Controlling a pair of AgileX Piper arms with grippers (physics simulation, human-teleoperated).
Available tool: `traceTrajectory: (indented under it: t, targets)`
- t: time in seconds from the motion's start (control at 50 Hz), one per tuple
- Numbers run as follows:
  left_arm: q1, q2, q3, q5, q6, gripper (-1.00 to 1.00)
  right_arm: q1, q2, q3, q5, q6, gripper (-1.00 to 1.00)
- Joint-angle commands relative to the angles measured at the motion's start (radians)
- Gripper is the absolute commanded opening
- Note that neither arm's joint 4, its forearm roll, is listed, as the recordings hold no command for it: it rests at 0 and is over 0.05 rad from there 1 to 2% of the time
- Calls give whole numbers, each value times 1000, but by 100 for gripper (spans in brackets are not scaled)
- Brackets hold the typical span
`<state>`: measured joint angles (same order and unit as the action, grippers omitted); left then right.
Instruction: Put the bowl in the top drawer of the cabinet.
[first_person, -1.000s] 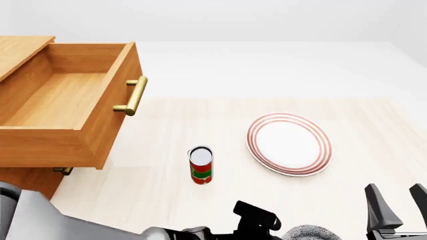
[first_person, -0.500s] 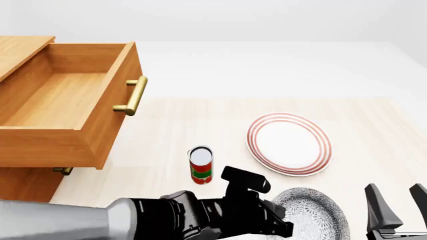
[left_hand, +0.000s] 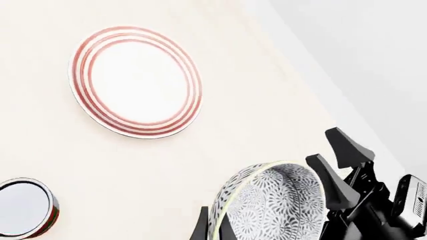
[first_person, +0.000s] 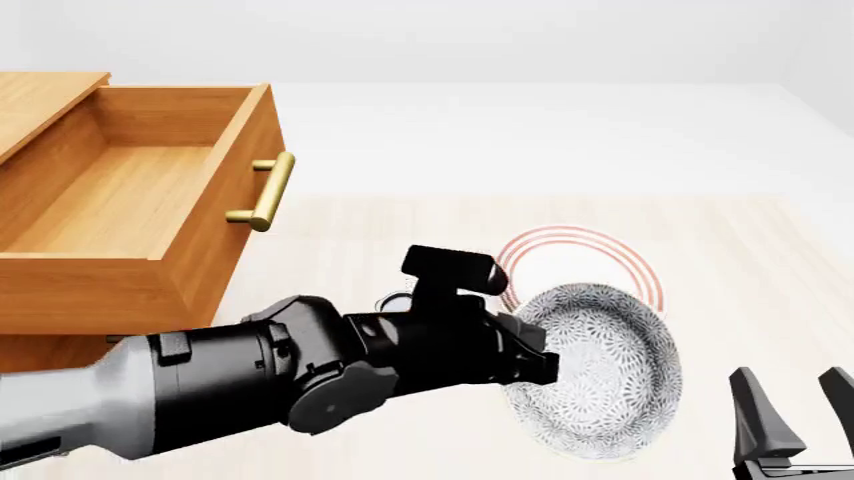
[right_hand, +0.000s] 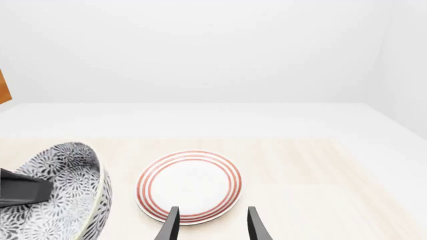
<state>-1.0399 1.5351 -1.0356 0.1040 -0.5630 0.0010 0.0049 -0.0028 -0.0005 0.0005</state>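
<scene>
The blue-grey speckled bowl (first_person: 601, 370) hangs tilted on edge above the table, partly covering the plate. My left gripper (first_person: 537, 365) is shut on its rim; the left wrist view shows the fingers (left_hand: 202, 227) pinching the rim of the bowl (left_hand: 273, 205). In the right wrist view the bowl (right_hand: 63, 200) is also seen. The top drawer (first_person: 120, 200) of the cabinet (first_person: 40, 95) stands pulled out and empty at the far left, its brass handle (first_person: 263, 190) facing the bowl. My right gripper (first_person: 797, 420) is open near the table's front right corner, holding nothing.
A white plate with red rings (first_person: 574, 255) lies behind the bowl, and shows in full as the plate (right_hand: 189, 185) ahead of my right gripper (right_hand: 212, 227). A red can (left_hand: 23, 215) stands left of the plate, hidden by my left arm in the front view.
My left arm has lifted the bowl from the front edge up and away from me, tilting it on edge; arm and bowl now cover the can and part of the plate. The right gripper has stayed still.
</scene>
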Motion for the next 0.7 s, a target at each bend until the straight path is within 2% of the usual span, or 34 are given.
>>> traceTrajectory:
  t: [0.02,0.7]
  targets:
    - [48,-78,-64,99,32,-100,0,0,0,0,-1,100]
    - [178,-242,-230,308,109,-100,0,0,0,0,-1,100]
